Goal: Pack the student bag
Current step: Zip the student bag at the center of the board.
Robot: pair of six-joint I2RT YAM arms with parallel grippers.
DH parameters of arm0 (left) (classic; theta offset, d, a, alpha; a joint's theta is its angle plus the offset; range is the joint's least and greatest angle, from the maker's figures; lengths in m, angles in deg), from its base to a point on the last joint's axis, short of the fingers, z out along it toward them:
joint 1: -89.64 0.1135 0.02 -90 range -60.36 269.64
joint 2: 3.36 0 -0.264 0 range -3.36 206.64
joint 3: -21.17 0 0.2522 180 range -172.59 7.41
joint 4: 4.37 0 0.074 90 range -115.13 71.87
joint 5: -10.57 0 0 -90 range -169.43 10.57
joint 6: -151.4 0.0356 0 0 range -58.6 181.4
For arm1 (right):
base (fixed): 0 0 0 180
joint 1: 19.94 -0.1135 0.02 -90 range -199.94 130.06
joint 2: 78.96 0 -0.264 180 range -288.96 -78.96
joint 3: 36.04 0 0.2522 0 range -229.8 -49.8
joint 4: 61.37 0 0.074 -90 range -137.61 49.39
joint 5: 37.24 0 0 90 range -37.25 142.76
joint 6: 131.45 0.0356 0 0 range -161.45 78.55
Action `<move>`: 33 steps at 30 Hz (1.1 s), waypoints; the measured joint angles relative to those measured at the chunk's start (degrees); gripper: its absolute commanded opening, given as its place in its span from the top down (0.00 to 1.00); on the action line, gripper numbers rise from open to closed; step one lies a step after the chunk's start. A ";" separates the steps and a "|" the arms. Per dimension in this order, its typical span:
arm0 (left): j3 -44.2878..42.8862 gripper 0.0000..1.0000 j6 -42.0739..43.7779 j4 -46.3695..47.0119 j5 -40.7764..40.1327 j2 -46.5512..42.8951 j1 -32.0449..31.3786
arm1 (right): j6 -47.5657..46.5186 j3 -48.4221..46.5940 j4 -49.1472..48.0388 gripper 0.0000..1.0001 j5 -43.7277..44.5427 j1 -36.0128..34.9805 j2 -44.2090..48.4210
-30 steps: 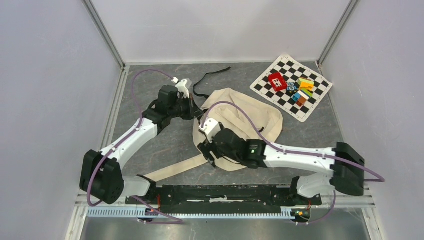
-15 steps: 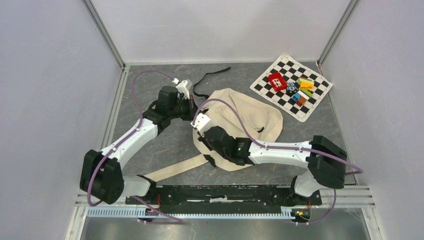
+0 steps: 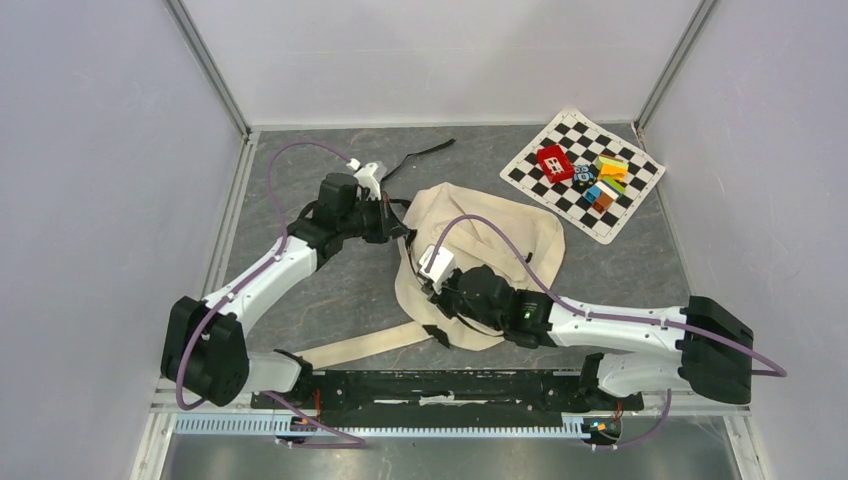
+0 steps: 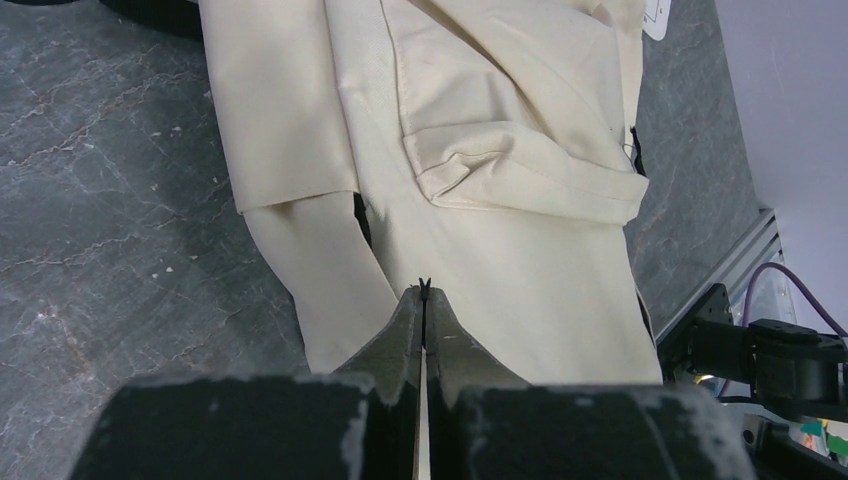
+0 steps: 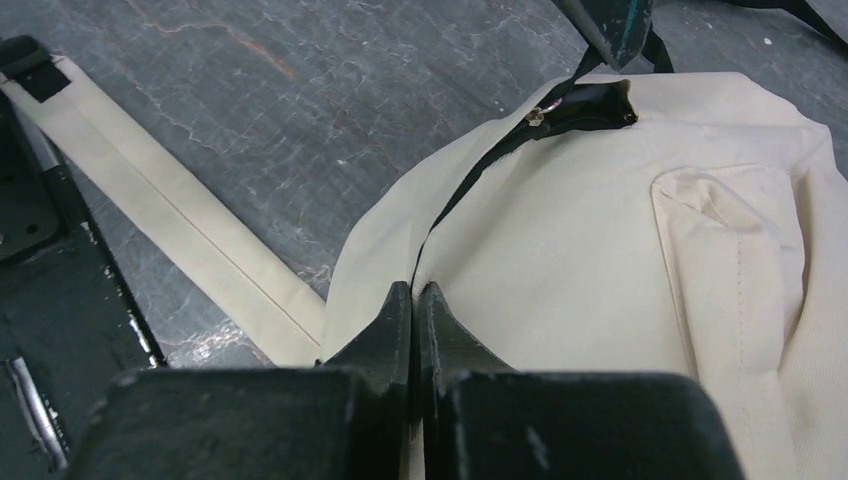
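left end effector (image 4: 424, 292) and right end effector (image 5: 413, 292) — both clamped on the student bag (image 3: 485, 198).

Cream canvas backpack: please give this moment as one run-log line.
cream canvas backpack lying on grey table | left gripper shut on black sliver | right gripper shut at black zipper

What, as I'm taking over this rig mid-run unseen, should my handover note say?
Left gripper: shut, pinching a black bit at the end of the black zipper on the large cream canvas backpack.
Right gripper: shut on that zipper's edge, nearer the bases.
Backpack lies flat mid-table; small coloured blocks sit on the checkered mat, far right.
Done: both grips set.
To do: zipper looks mostly closed, nothing seen packed.
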 measured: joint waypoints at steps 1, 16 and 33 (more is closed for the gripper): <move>0.00 0.98 0.00 0.00 0.02 0.20 0.00 | 0.02 0.07 0.68 1.00 -0.79 -0.04 0.61; 1.79 0.98 -0.13 -5.14 -4.92 0.33 -0.15 | -0.44 -0.22 6.05 1.00 -0.98 -6.14 1.77; 4.00 0.98 -0.11 -6.43 -12.74 -2.58 0.35 | -1.84 -3.63 9.64 1.00 0.35 -14.27 -0.39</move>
